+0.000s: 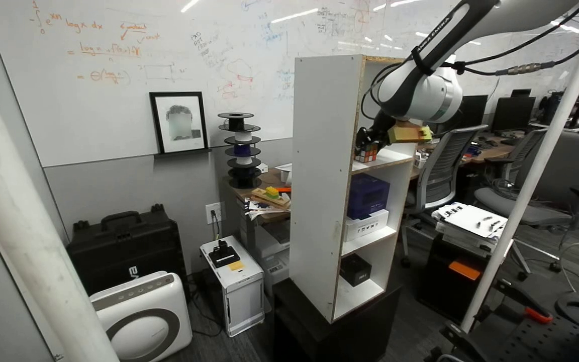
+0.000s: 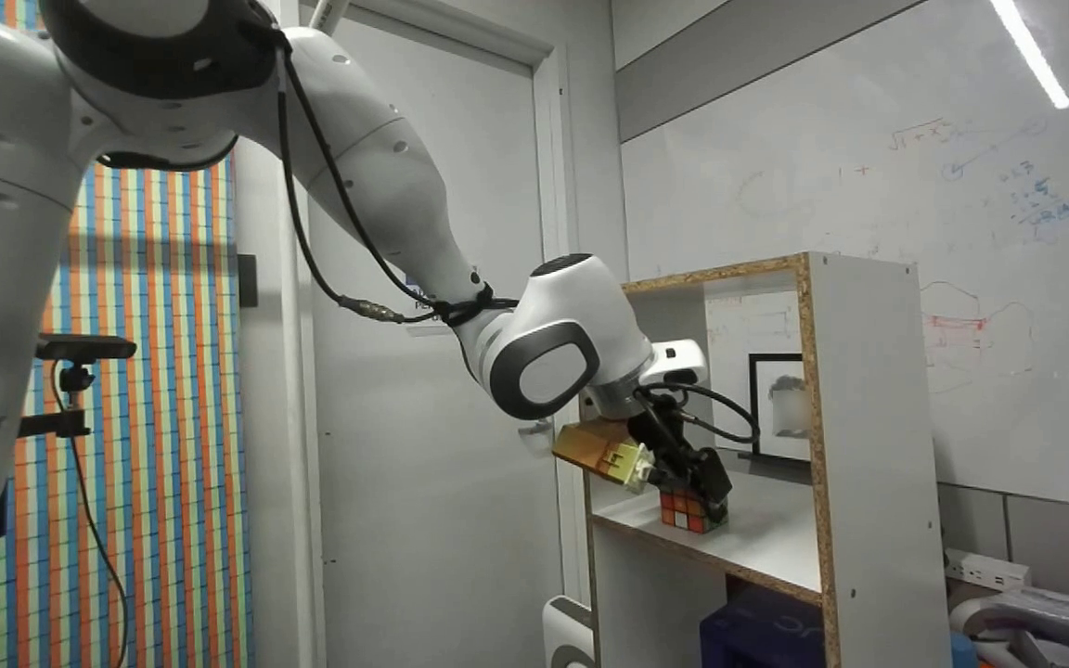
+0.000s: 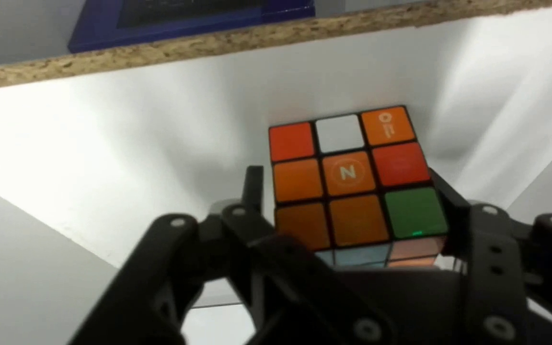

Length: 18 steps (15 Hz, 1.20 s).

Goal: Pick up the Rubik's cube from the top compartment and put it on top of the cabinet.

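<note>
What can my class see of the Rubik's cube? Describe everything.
The Rubik's cube looks like plastic, its square coloured tiles divided by black lines. Its front face is scrambled: five orange tiles, two red, one white, one green; the orange centre bears an N. It sits on the floor of the top compartment, toward the open front. The end effector is open around it: one finger stands clear; the other may touch it.

I saw a white air purifier point(image 1: 143, 322) in front of the black hard case point(image 1: 123, 244) and a framed portrait point(image 1: 179, 122) above that case.
</note>
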Tool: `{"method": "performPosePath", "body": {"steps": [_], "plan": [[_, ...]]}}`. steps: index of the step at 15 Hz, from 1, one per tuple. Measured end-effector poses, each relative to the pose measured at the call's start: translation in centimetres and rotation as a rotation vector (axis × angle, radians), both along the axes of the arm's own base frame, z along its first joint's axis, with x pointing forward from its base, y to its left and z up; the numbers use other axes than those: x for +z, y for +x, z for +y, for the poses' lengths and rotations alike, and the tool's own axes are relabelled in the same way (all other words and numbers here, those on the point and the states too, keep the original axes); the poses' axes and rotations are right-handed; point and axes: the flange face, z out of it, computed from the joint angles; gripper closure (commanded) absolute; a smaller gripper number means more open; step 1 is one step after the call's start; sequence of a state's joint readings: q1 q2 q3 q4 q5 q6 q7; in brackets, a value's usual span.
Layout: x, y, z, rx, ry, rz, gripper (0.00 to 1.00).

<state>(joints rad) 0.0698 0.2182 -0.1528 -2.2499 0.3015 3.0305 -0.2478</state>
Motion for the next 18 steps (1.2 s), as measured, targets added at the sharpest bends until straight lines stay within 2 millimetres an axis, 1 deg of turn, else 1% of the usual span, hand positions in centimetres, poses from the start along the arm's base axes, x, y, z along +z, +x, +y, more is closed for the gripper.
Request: {"method": "performPosePath", "body": {"steps": [1,3,4,5,6,10,12,14,15,16,18], "plan": [[0.0,0.0,0.2,0.001,0.004,-0.001,0.60],[0.3,-0.4,0.2,-0.001,0.007,-0.003,0.61],[0.5,-0.9,0.1,-0.003,0.009,-0.002,0.61],[0.9,-2.0,0.0,-0.006,0.014,0.000,0.61],[1.2,-3.2,-0.1,-0.010,0.019,0.001,0.61],[3.0,-9.6,-1.3,-0.027,0.005,0.008,0.61],[4.2,-12.5,-1.8,-0.041,-0.008,0.017,0.61],[6.2,-14.7,-2.0,-0.065,-0.010,0.026,0.61],[7.7,-15.5,-1.9,-0.074,-0.002,0.022,0.61],[9.3,-16.1,-1.5,-0.083,0.009,0.012,0.61],[13.4,-17.4,-0.7,-0.112,0.043,-0.027,0.61]]}}
